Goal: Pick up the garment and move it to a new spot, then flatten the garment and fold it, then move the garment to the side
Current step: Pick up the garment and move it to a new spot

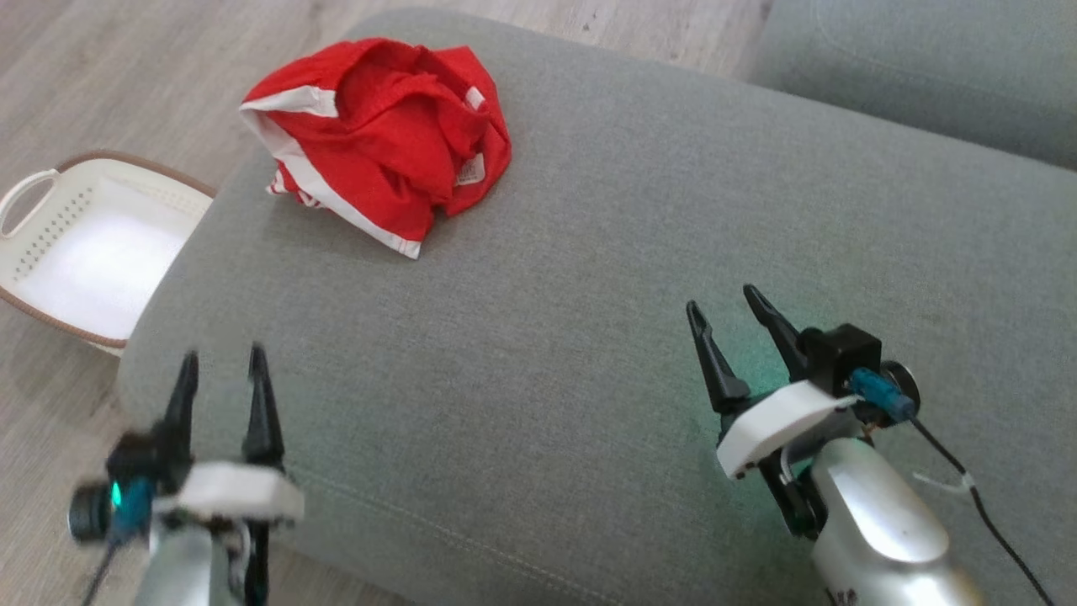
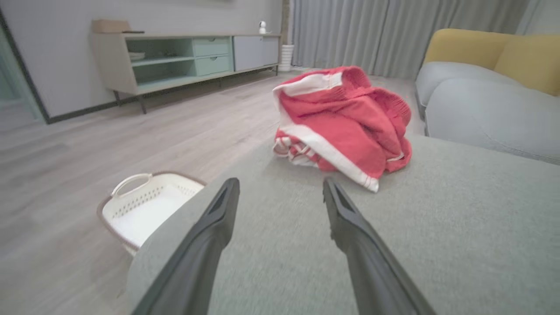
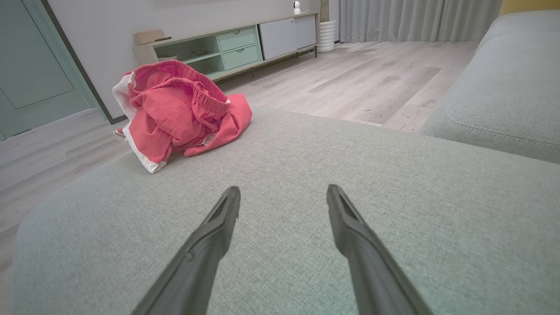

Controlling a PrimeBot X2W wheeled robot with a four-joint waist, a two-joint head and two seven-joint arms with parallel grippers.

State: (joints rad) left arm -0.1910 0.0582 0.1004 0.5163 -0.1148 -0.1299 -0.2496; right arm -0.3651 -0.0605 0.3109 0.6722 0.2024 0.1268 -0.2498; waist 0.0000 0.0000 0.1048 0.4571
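A crumpled red garment (image 1: 383, 135) with white trim lies in a heap near the far left corner of the grey cushion (image 1: 589, 278). In the left wrist view the garment (image 2: 345, 122) sits just beyond the fingertips; in the right wrist view the garment (image 3: 179, 109) is far off to the upper left. My left gripper (image 1: 223, 358) hovers open at the cushion's near left edge, with nothing between its fingers. Over the cushion's right part my right gripper (image 1: 724, 307) is open too and holds nothing.
A white laundry basket (image 1: 50, 244) with a brown rim stands on the wooden floor left of the cushion. Another grey sofa cushion (image 1: 925, 76) lies at the far right. A low sideboard (image 2: 188, 57) stands against the wall across the room.
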